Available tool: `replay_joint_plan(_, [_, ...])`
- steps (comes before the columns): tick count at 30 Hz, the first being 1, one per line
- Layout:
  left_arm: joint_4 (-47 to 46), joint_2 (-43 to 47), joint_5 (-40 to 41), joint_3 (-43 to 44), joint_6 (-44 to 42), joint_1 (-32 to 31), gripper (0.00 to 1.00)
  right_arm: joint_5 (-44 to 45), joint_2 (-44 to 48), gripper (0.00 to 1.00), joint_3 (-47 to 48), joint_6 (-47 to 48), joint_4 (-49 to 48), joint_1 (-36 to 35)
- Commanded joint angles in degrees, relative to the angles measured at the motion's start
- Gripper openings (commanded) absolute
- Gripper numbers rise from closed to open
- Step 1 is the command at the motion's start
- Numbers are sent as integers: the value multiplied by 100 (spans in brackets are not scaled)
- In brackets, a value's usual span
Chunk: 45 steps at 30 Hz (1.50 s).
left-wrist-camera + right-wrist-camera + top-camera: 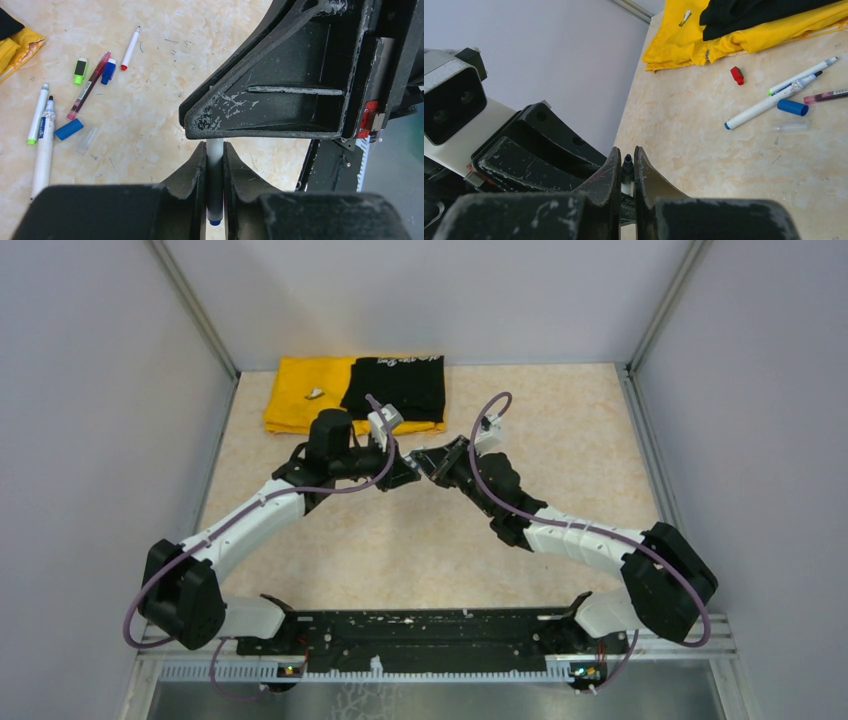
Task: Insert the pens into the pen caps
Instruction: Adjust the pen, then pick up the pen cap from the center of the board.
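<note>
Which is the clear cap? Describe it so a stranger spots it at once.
Start at the yellow folded cloth, then find the white plastic pens scattered near it. The clear plastic cap lies beside the solid blue plastic cap; it alone is see-through.

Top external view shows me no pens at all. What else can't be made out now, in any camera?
- Top external: loose pens and caps out of sight, apparently under the arms; where left gripper and right gripper meet is too small to read.
- Left wrist: far end of the held pen hidden behind the right gripper's body.
- Right wrist: dark-tipped pen mostly buried between the fingers; same pen or another, cannot tell.
</note>
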State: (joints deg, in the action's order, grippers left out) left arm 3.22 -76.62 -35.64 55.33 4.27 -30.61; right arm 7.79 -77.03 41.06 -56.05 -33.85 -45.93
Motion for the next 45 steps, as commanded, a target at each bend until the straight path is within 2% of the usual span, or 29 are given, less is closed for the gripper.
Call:
replay_joint_plan(1, [-67,-57,-181,91,-75,-6,13,20,258,0,175,109,-225,17])
replay_joint_plan(4, [-41,-71,-13,117,-50,-6,0,-32,258,1,166,202,-222,15])
replay_joint_plan(5, [35,-80,75,158,-45,-6,0,-58,263,6,166,264,-226,16])
replay_joint_plan(7, [102,-106,224,202,-40,-5,0,-76,305,22,174,401,-191,20])
replay_joint_plan(9, [110,-80,302,202,-36,-4,0,-55,360,33,185,548,-124,22])
replay_joint_plan(13, [53,24,427,146,-27,3,0,26,528,43,175,902,27,22])
replay_joint_plan(17, [36,149,612,90,-58,3,0,220,795,45,125,1319,327,21])
replay_joint_plan(21, [-13,481,1299,-79,-58,3,0,601,1229,45,-101,1697,632,19])
replay_joint_plan(26, [9,942,1661,-259,-82,6,0,1044,1609,49,-170,2188,1446,40])
replay_joint_plan(32, [29,1388,1953,-599,17,4,0,376,1616,50,106,3325,2281,49])
replay_joint_plan(37, [-151,1877,2918,-940,239,9,0,290,1016,52,858,3636,3542,234])
replay_joint_plan(41, [-131,2166,3811,-1013,227,9,0,-306,263,52,1522,4115,4204,334])
replay_joint_plan(45, [-155,2402,4267,-1081,167,8,0,-1130,-564,52,2189,4446,4516,462])
